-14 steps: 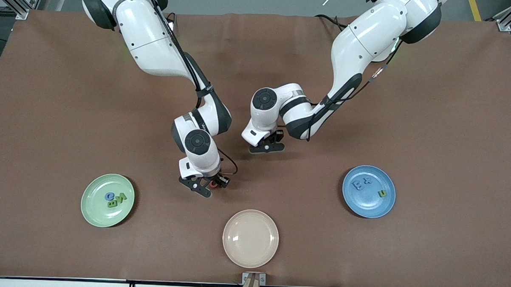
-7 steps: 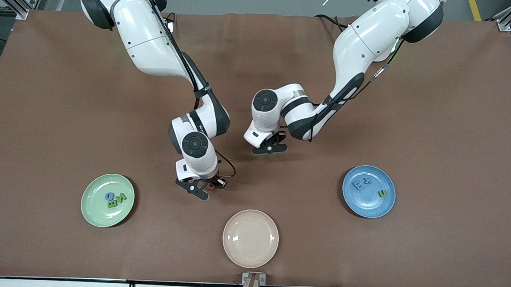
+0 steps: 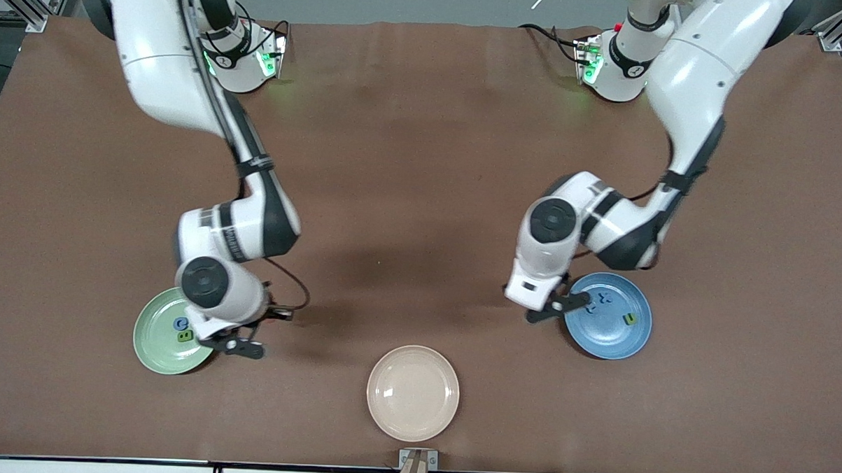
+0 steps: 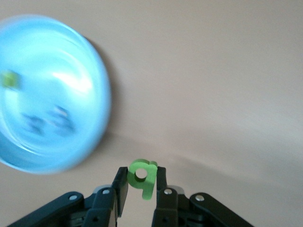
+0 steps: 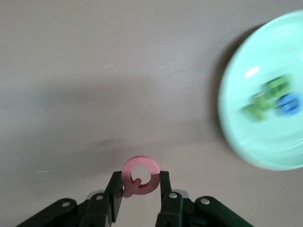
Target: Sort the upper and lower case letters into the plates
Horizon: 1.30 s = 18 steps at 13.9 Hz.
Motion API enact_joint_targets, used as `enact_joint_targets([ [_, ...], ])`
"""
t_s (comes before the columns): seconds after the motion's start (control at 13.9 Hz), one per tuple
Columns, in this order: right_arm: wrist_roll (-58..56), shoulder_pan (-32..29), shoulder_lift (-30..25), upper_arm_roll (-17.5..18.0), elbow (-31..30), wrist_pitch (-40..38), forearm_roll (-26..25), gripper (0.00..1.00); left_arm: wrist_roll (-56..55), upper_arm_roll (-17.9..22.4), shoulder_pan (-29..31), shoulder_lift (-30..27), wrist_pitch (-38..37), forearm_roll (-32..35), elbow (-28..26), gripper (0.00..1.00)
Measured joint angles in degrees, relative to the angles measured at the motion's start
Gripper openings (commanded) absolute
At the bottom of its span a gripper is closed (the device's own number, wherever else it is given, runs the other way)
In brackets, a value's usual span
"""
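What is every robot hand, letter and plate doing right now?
left gripper: shut on green letter, beside the blue plate.
right gripper: shut on red letter, beside the green plate.
blue plate: holds letters.
green plate: holds letters.
cream plate: empty.

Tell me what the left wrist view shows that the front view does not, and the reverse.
Only the left wrist view shows the green letter pinched in the left hand. Only the front view shows the right hand at the green plate, the cream plate, and both arms. Both show the blue plate with letters in it and the brown table.
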Motion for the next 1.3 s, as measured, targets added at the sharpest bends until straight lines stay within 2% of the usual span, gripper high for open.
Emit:
enact_joint_targets([
  [0.14, -9.5, -5.1, -0.1, 0.0, -0.1, -0.8, 0.0, 0.08, 5.1, 0.0, 4.1, -0.4, -3.3, 0.0, -0.8, 0.02],
  [0.22, -13.6, -7.1, -0.1, 0.0, -0.2, -0.8, 0.0, 0.14, 6.1, 0.0, 5.6, -0.4, -3.7, 0.0, -1.7, 0.03],
  [0.29, -17.6, -8.9, 0.0, 0.0, -0.3, -0.8, 0.0, 0.27, 6.4, 0.0, 6.9, -0.4, -3.7, 0.0, -2.6, 0.05],
  [0.36, -20.8, -10.5, 0.0, 0.0, -0.4, -0.8, 0.0, 0.57, 6.5, 0.0, 7.9, -0.3, -3.7, 0.0, -3.4, 0.13],
  [0.43, -23.0, -11.8, 0.1, 0.0, -0.6, -0.8, 0.0, 0.94, 6.7, 0.0, 8.8, -0.2, -3.7, 0.0, -3.9, 0.32],
  [0.5, -24.1, -12.5, 0.2, 0.1, -0.7, -0.8, 0.0, 1.00, 7.5, 0.0, 9.8, -0.1, -3.7, 0.0, -4.1, 0.60],
  [0.58, -24.5, -12.7, 0.2, 0.1, -0.8, -0.8, 0.0, 1.00, 8.7, 0.0, 10.7, 0.0, -3.7, 0.0, -4.1, 0.85],
  [0.65, -24.5, -12.6, 0.2, 0.3, -0.8, -0.8, 0.0, 1.00, 9.7, 0.0, 11.5, 0.0, -3.6, 0.0, -4.1, 1.00],
  [1.01, -24.5, -12.2, -2.0, 0.6, 0.4, -0.2, 0.0, 1.00, 13.0, -0.8, 12.7, -1.4, -3.6, 0.0, -2.3, 1.00],
  [1.3, -24.5, -13.3, -11.7, 0.3, 0.5, -4.7, 0.0, 1.00, 22.2, -1.2, 13.7, -8.3, -6.1, -2.5, 0.9, 1.00],
])
